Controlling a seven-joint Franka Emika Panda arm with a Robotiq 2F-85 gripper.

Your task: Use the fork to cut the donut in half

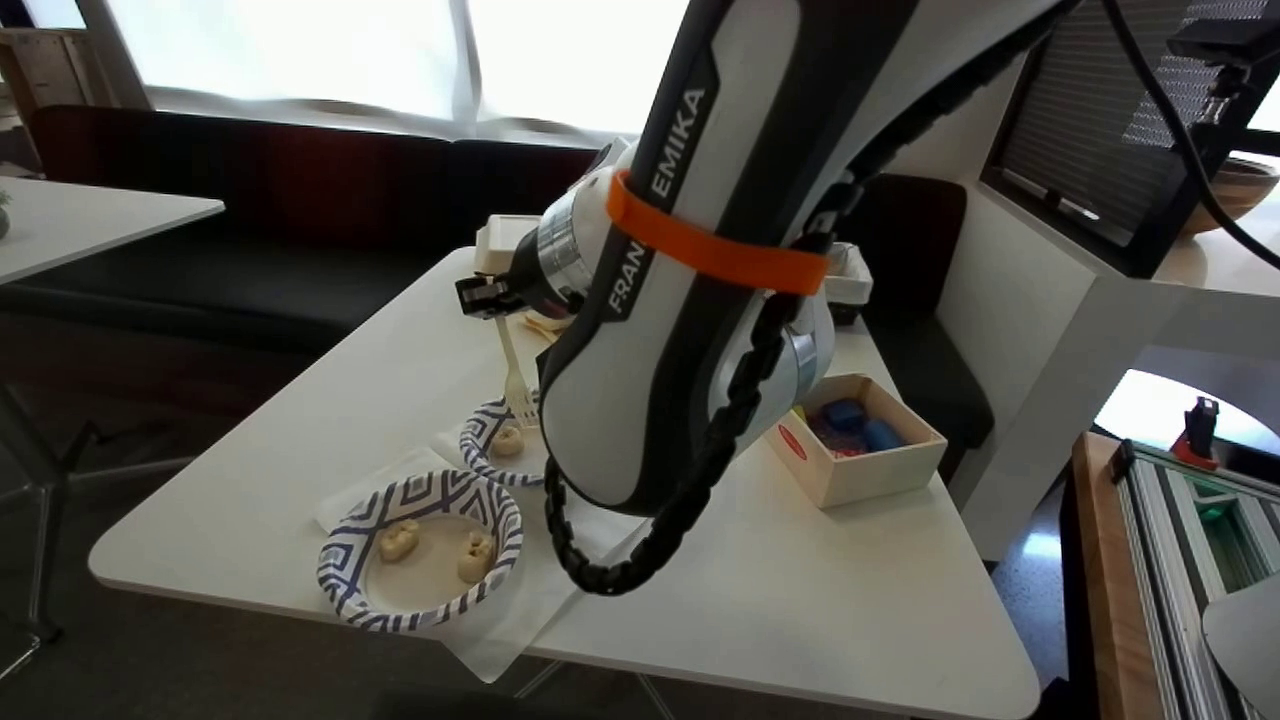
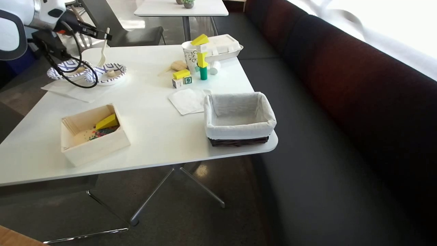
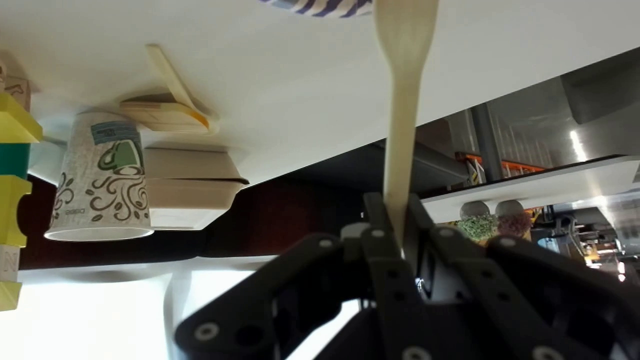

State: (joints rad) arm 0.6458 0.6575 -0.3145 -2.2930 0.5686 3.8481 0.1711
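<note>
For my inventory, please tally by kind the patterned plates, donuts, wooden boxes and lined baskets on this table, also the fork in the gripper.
Patterned plates: 2
Visible donuts or pieces: 3
Wooden box: 1
Lined basket: 1
Fork in gripper: 1
Total: 8

The fork (image 3: 403, 107) is showing cream; the donuts (image 1: 508, 442) are showing beige. The plates (image 1: 422, 585) are displaying blue-and-white geometric patterning. The gripper (image 3: 395, 205) is presenting black. The cup (image 3: 106, 182) is bearing brown-swirl and green-mug prints.
</note>
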